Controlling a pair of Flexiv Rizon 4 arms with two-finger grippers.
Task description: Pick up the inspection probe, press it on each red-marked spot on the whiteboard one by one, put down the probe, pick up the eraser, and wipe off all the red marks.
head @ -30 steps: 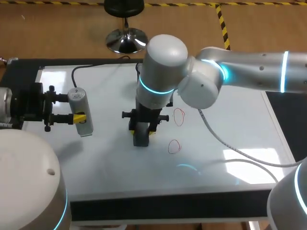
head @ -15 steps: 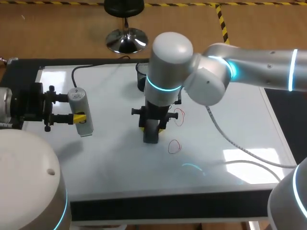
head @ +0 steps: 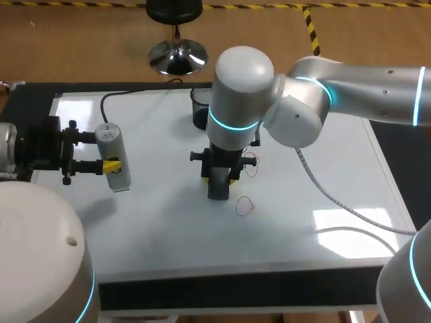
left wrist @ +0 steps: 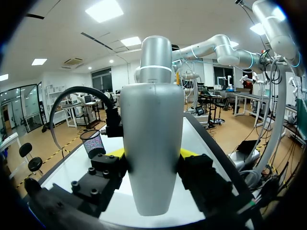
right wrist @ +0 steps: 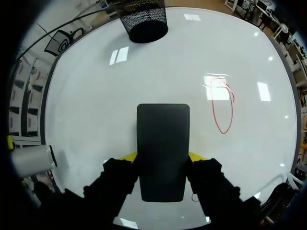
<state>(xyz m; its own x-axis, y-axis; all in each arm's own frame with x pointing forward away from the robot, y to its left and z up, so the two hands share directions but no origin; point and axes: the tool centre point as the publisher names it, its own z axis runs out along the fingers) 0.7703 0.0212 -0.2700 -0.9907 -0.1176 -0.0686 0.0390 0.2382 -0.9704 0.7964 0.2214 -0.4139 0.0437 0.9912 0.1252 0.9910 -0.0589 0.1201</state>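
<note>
The grey-white inspection probe (head: 109,151) is held upright over the whiteboard's (head: 323,168) left part, with my left gripper (head: 111,165) shut on it. In the left wrist view the probe (left wrist: 152,120) fills the space between the yellow tips of that gripper (left wrist: 152,154). My right gripper (head: 220,180) is shut on the black eraser (head: 218,185), which points down at the board's middle. One red mark (head: 251,163) lies just right of the eraser, and another red mark (head: 244,205) lies in front of it. In the right wrist view the eraser (right wrist: 163,143) sits between the fingers of my right gripper (right wrist: 162,156), with a red loop (right wrist: 223,108) beside it.
A black mesh cup (head: 200,108) stands at the board's far edge behind my right arm, and it shows ahead of the eraser as the mesh cup (right wrist: 146,19). A black cable (head: 128,94) runs along the far left. A grey cable (head: 337,202) trails over the board's right part.
My right arm has carried the eraser rightward across the board, closer to the two red marks. The left arm and probe have not moved.
</note>
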